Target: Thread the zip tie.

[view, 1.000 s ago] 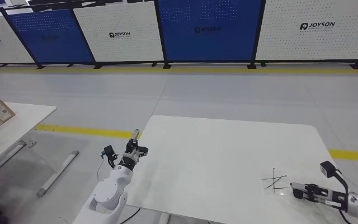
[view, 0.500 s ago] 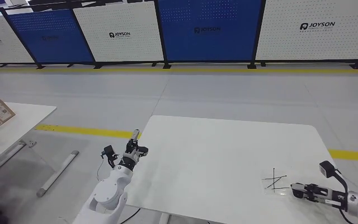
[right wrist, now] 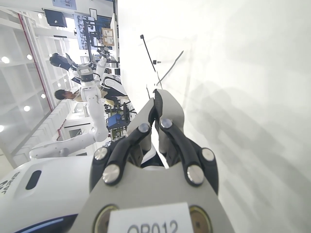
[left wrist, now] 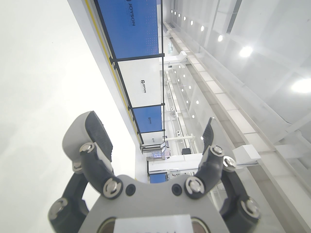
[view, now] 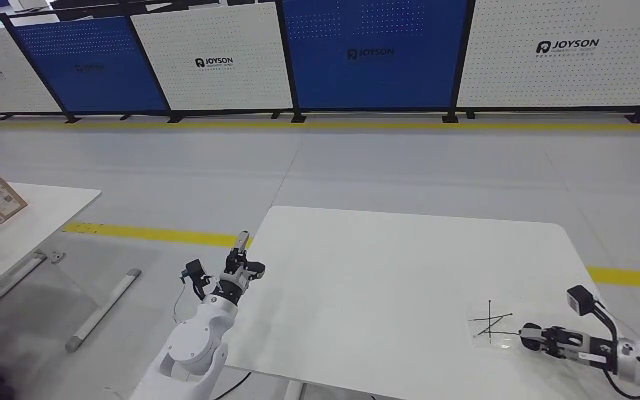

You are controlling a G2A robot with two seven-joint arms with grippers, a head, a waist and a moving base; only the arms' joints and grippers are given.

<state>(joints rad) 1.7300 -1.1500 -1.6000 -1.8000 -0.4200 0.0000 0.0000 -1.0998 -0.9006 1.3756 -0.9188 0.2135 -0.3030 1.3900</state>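
Zip ties on worktop look thin, light, springy imo, so grab near the tail. Right pincer pinched closed beside them, left pincer wide open.

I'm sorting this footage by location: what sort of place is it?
Probably an industrial hall or a robotics test floor: blue and white perforated partition panels fence off the area, a yellow floor line marks the bare floor, and rows of ceiling lights hang high overhead.

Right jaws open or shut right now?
Shut: on the right gripper the jaws meet at the tips beside the zip ties. Cannot tell whether one is pinched.
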